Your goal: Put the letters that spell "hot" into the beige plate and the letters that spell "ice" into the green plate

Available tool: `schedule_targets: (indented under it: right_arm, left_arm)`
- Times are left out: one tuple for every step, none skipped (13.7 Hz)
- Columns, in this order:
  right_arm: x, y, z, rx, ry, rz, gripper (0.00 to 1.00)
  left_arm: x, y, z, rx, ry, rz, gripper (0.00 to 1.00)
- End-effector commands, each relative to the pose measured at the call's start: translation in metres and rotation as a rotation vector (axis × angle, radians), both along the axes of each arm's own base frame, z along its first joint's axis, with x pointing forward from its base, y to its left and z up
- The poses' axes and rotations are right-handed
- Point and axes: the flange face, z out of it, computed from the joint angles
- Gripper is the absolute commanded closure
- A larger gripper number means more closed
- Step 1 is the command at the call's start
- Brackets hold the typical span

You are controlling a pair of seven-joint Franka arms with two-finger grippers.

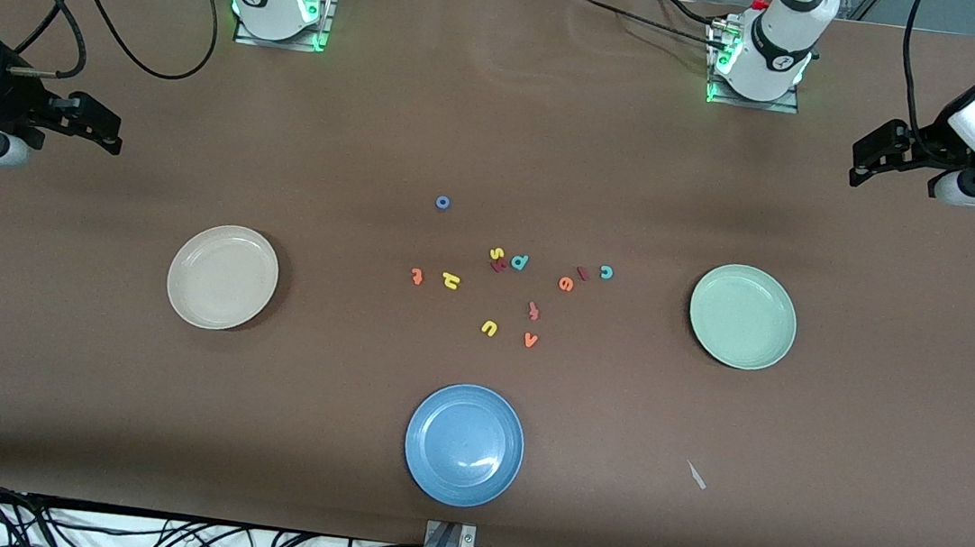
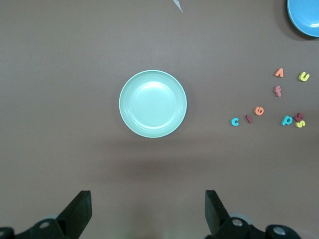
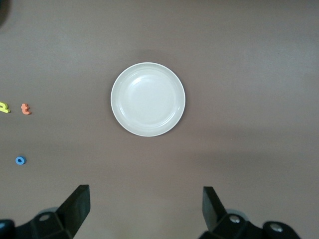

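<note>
Now we see both arms waiting high, plates bare, letters loose mid-table.

We note the left gripper (image 2: pixel 147 214) at the front frame's upper right and the right gripper (image 3: pixel 144 211) at its upper left, both spread wide and holding nothing. Beige plate (image 1: pixel 223 276) sits left of centre, green plate (image 1: pixel 743 317) right of centre. Between them: blue "o" (image 1: pixel 443 203) uppermost, orange "t" (image 1: pixel 416 276) beside yellow "h" (image 1: pixel 450 280); orange "e" (image 1: pixel 566 284), dark red "i" (image 1: pixel 583 274), teal "c" (image 1: pixel 606 272) in a row. Blue plate (image 1: pixel 464 445) lies bottom centre.
</note>
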Motion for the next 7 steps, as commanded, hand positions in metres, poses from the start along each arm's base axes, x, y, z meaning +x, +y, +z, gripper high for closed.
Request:
schedule_targets:
  right_arm:
    - [-0.0066,-0.0003,0.0014,0.018,0.009,-0.002,0.00]
    - [-0.0066,-0.0003,0.0014,0.018,0.009,0.000,0.00]
    - [-0.0057,-0.0011,0.0028,0.018,0.005,0.000,0.00]
    - [-0.0057,-0.0011,0.0028,0.018,0.005,-0.002,0.00]
    - [-0.0059,-0.0003,0.0027,0.018,0.006,0.000,0.00]
    - [-0.0057,-0.0002,0.0028,0.018,0.005,0.000,0.00]
    - [-0.0054,-0.0002,0.0020,0.018,0.006,-0.002,0.00]
  left_arm:
    - [0.0010,-0.0013,0.0065,0.008,0.003,-0.019,0.00]
    - [0.0011,-0.0005,0.0072,0.008,0.001,-0.017,0.00]
    - [0.0010,-0.0013,0.0072,0.008,0.001,-0.019,0.00]
    - [0.0010,-0.0013,0.0065,0.008,0.003,-0.019,0.00]
    - [0.0010,-0.0015,0.0065,0.006,0.003,-0.019,0.00]
    - [0.0011,-0.0005,0.0065,0.008,0.003,-0.017,0.00]
    - [0.0011,-0.0005,0.0065,0.008,0.003,-0.017,0.00]
